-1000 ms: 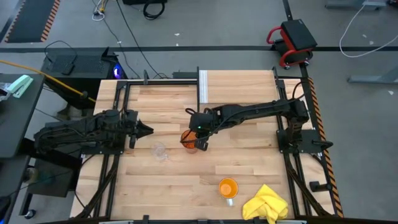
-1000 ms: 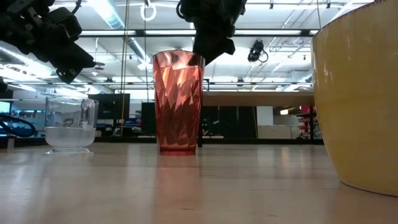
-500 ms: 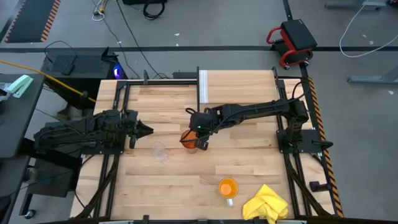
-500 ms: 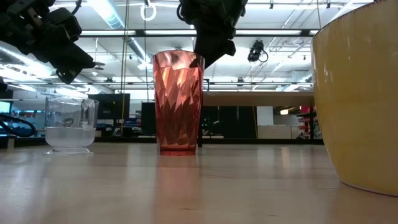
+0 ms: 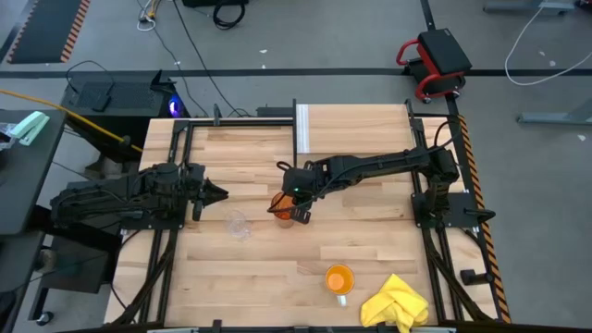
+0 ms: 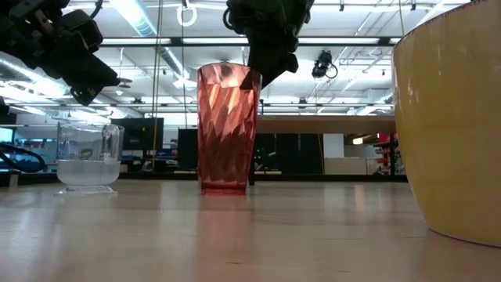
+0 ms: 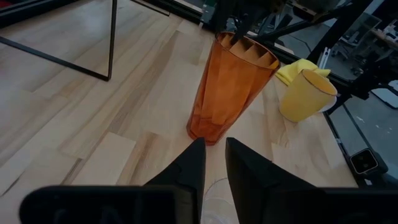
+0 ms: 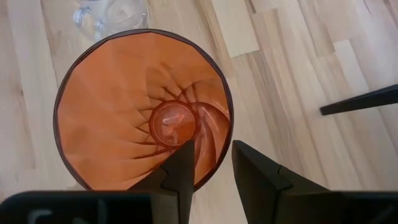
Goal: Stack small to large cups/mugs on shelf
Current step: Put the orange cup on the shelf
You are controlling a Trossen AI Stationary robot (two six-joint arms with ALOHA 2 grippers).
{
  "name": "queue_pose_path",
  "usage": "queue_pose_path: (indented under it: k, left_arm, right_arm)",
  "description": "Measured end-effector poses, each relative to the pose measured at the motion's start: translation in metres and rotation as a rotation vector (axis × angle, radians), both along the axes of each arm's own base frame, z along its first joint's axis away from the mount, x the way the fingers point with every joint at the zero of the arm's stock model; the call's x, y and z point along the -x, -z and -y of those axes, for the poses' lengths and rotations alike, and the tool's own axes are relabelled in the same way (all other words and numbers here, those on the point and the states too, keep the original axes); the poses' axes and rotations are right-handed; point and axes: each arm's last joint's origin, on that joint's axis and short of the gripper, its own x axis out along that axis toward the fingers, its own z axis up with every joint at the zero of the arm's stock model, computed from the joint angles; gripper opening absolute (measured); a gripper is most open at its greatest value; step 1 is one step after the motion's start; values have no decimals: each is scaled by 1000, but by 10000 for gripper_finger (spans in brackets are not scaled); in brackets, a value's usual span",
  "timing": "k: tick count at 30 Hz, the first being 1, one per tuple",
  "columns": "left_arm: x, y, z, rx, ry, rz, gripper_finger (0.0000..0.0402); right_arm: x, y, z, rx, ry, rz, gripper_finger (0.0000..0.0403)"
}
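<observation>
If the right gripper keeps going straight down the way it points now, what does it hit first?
The tall orange tumbler. The right gripper hangs right over its rim, one finger inside the mouth and the other outside, so the wall would slip between the open jaws. Depth is hard to judge; a finger may clip the rim first.

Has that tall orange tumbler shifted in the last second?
Yes. In the low view the tumbler has slid slightly rightward, away from the small clear glass, with the right hand at its rim.
</observation>
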Motion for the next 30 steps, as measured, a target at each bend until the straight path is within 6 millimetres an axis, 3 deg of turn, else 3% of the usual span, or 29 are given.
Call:
queue_pose_path:
  k: [30]
  left_arm:
    - [0,0,0,0,0,0,77]
  right_arm:
    - [0,0,0,0,0,-2,111]
